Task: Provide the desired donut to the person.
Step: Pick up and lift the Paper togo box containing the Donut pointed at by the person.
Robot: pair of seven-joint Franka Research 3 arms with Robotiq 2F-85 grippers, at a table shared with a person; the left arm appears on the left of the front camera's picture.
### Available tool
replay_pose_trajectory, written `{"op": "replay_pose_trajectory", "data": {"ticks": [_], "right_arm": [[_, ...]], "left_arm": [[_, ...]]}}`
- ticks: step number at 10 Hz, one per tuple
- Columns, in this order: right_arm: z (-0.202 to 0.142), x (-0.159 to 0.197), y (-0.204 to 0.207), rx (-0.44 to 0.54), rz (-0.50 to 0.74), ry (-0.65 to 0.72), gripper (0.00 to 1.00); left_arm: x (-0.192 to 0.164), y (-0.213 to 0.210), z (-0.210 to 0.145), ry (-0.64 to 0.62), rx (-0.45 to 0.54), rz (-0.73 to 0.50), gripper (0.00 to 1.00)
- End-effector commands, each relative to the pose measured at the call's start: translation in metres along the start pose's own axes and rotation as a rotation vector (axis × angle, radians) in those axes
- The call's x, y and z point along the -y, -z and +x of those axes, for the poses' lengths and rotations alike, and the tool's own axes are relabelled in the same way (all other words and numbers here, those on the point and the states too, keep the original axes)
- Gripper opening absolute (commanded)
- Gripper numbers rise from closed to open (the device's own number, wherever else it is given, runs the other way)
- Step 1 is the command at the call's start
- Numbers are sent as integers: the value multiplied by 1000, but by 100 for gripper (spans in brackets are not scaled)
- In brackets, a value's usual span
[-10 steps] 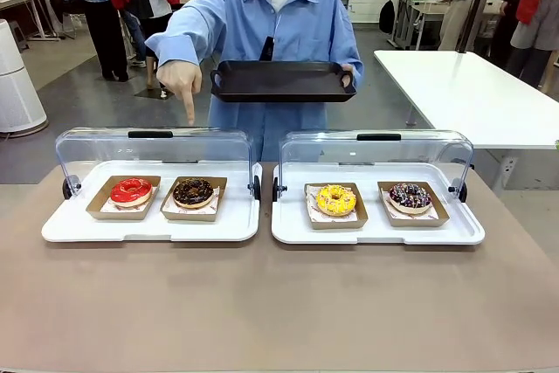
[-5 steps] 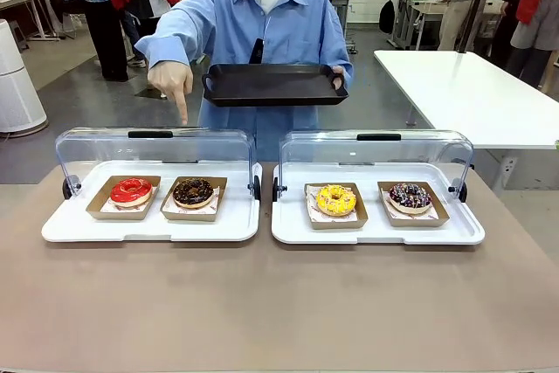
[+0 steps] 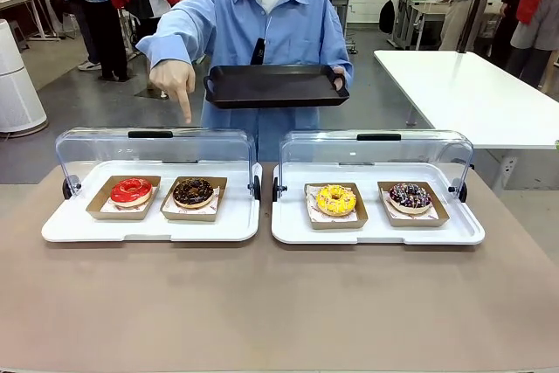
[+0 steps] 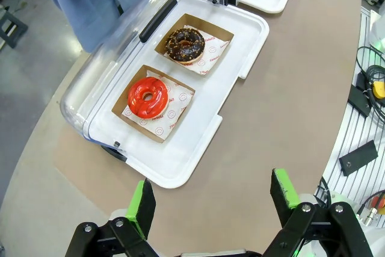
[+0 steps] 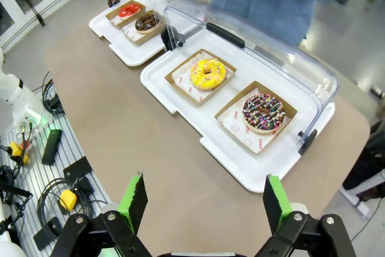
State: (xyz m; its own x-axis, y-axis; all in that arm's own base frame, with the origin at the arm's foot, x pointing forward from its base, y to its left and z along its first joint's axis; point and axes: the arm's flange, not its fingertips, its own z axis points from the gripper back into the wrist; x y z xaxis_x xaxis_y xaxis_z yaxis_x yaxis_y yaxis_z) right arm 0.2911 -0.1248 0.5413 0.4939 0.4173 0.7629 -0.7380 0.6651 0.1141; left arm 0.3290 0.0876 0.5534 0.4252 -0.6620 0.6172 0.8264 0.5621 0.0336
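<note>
Pointing down over the chocolate donut in the left white tray, the person is holding a black tray. The left gripper and right gripper are hanging open, empty.

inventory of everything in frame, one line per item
table: 1, brown, foreground
display trays: 2, white, clear covers raised at the back, side by side on the table, left and right
cardboard boats: 4, brown, two per display tray, one under each donut
red donut: 1, left tray, outer spot
chocolate donut: 1, dark brown, left tray, inner spot
yellow donut: 1, right tray, inner spot
sprinkled donut: 1, dark, right tray, outer spot
white table: 1, far right
black tray: 1, held at the person's chest
person: 1, light blue shirt; pointing hand above the left cover, other hand on the black tray
left gripper: black, green-padded fingers, open
right gripper: same, open
</note>
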Motion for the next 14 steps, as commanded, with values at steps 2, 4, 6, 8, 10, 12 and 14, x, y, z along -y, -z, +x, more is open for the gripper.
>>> {"op": "replay_pose_trajectory", "data": {"ticks": [2, 4, 6, 8, 10, 12, 14], "right_arm": [[0, 2, 1, 13, 14, -7, 100], [0, 2, 1, 13, 14, -7, 100], [0, 2, 1, 13, 14, -7, 100], [0, 2, 1, 13, 14, -7, 100], [0, 2, 1, 13, 14, -7, 100], [0, 2, 1, 13, 14, -7, 100], [0, 2, 1, 13, 14, -7, 100]], "left_arm": [[-1, 0, 0, -2, 10, -2, 100], [-1, 0, 0, -2, 10, -2, 100], [10, -7, 21, 54, -53, 49, 100], [35, -1, 79, 191, -218, 152, 100], [65, 36, 146, 347, -411, 185, 100], [85, 96, 188, 425, -556, 178, 100], [89, 156, 211, 491, -592, 117, 100]]}}
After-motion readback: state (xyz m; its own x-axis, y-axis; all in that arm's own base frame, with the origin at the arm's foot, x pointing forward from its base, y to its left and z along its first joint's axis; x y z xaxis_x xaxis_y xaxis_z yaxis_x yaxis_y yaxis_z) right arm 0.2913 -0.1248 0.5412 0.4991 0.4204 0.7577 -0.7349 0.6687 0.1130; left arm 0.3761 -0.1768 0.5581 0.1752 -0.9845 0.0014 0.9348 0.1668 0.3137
